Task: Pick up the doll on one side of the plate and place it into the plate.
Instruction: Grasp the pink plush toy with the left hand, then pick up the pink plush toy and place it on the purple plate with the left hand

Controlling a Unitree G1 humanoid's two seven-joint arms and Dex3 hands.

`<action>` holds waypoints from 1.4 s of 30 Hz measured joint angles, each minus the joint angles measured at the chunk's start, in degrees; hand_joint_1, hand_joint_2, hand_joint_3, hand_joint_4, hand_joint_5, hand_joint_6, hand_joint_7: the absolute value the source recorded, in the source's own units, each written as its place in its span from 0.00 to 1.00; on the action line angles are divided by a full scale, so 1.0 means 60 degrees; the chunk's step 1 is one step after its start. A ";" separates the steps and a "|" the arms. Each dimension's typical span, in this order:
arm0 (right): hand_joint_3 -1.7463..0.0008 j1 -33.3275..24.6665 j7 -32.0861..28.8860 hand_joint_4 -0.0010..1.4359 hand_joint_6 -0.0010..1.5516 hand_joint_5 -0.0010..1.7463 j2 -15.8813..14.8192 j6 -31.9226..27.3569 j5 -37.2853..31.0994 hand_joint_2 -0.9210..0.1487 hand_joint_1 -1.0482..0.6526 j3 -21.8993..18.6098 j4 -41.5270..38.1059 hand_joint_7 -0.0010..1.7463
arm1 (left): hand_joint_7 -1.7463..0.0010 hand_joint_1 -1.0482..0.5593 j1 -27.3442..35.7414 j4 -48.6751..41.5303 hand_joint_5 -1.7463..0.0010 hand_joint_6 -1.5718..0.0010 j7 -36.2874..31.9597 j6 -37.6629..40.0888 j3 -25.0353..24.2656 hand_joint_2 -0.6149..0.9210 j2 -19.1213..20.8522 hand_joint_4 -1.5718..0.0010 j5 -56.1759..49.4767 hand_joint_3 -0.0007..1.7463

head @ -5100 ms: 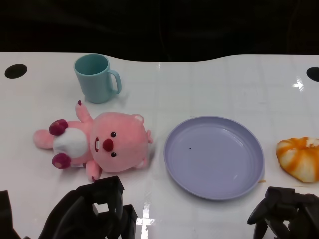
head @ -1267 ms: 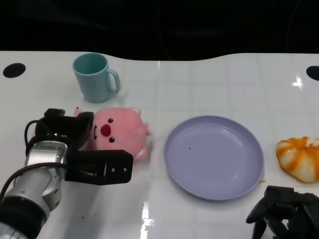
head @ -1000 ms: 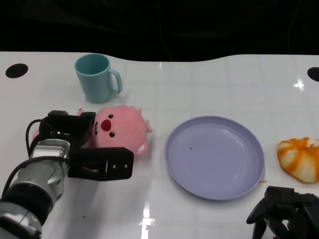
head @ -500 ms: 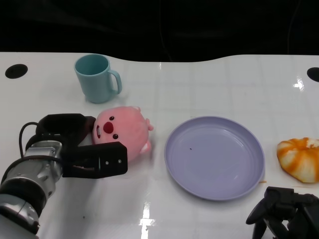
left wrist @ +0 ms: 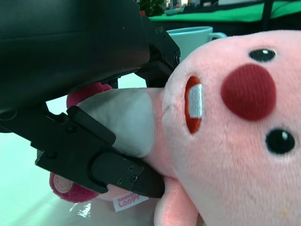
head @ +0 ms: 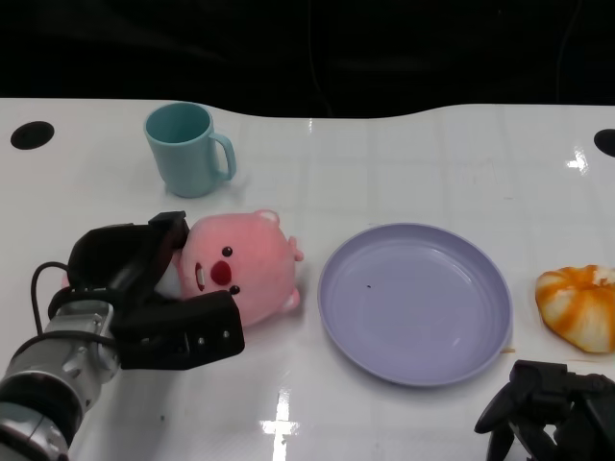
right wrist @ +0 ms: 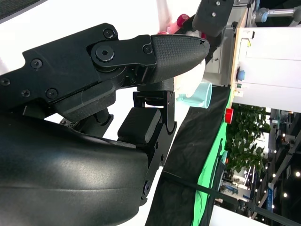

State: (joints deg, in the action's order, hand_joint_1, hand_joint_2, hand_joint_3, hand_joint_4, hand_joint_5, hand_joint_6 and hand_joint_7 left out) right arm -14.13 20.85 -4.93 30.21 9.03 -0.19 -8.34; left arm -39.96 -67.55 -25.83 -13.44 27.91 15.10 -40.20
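Since 0.5 s ago the left hand (head: 144, 298) has tipped the doll (head: 240, 274) up, fingers wrapped around its body, left of the plate (head: 413, 303); carrying it over and releasing remain.

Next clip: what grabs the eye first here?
The pink doll, lying left of the plate, with the left robot hand wrapped around its body; the wrist view shows fingers pressing its white belly. Right of the empty lilac plate sits an orange-striped bun-like toy, and a teal mug stands behind the doll.
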 measured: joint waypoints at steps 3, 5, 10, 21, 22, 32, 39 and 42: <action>0.79 0.0001 0.0002 0.71 0.66 0.77 -0.0003 -0.0005 0.0008 0.00 0.04 -0.0002 0.0000 0.57 | 0.00 0.55 0.0131 0.0291 0.00 0.59 -0.0017 -0.0268 -0.0093 0.83 0.0074 0.43 0.0081 0.50; 0.78 0.0004 0.0021 0.71 0.66 0.77 -0.0004 -0.0005 0.0054 0.00 0.05 -0.0002 0.0000 0.57 | 0.00 0.55 0.0208 0.0596 0.00 0.59 -0.0021 -0.0361 -0.0181 0.77 0.0128 0.43 0.0104 0.56; 0.78 0.0023 0.0028 0.71 0.65 0.77 -0.0025 0.0004 0.0061 0.00 0.05 -0.0005 -0.0003 0.57 | 0.00 0.56 0.0475 0.1801 0.00 0.58 -0.0043 -0.0397 -0.0346 0.75 0.0332 0.43 0.0156 0.58; 0.78 0.0017 0.0018 0.71 0.65 0.77 -0.0031 -0.0001 0.0057 0.00 0.05 -0.0003 -0.0002 0.58 | 0.00 0.57 0.1029 0.4015 0.00 0.55 0.0444 -0.0042 -0.0796 0.72 0.0692 0.42 0.0385 0.65; 0.78 0.0015 0.0017 0.71 0.65 0.77 -0.0031 -0.0001 0.0058 0.00 0.05 -0.0003 -0.0002 0.58 | 0.00 0.57 0.1086 0.4230 0.00 0.55 0.0564 0.0045 -0.0837 0.71 0.0695 0.41 0.0389 0.65; 0.78 0.0030 0.0033 0.70 0.64 0.78 -0.0030 -0.0002 0.0062 0.00 0.05 0.0001 -0.0005 0.58 | 0.00 0.57 0.1167 0.5831 0.00 0.55 0.1564 0.0632 -0.0876 0.68 0.0310 0.40 0.0391 0.69; 0.78 0.0024 0.0024 0.70 0.64 0.78 -0.0026 -0.0007 0.0059 0.00 0.05 0.0014 -0.0001 0.58 | 0.00 0.54 0.1057 0.6029 0.00 0.54 0.2291 0.1001 -0.0823 0.70 -0.0248 0.40 0.0388 0.70; 0.78 0.0022 -0.0004 0.70 0.65 0.78 -0.0014 -0.0019 0.0021 0.00 0.05 0.0030 0.0007 0.58 | 0.00 0.52 0.0863 0.6043 0.00 0.54 0.2675 0.1267 -0.0756 0.71 -0.0557 0.40 0.0395 0.70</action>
State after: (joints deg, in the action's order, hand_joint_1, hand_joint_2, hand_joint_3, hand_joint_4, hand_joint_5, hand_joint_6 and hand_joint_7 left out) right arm -14.00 20.83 -5.01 30.10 9.15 -0.01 -8.30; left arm -34.78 -31.29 -9.79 -5.84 23.37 11.75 -37.83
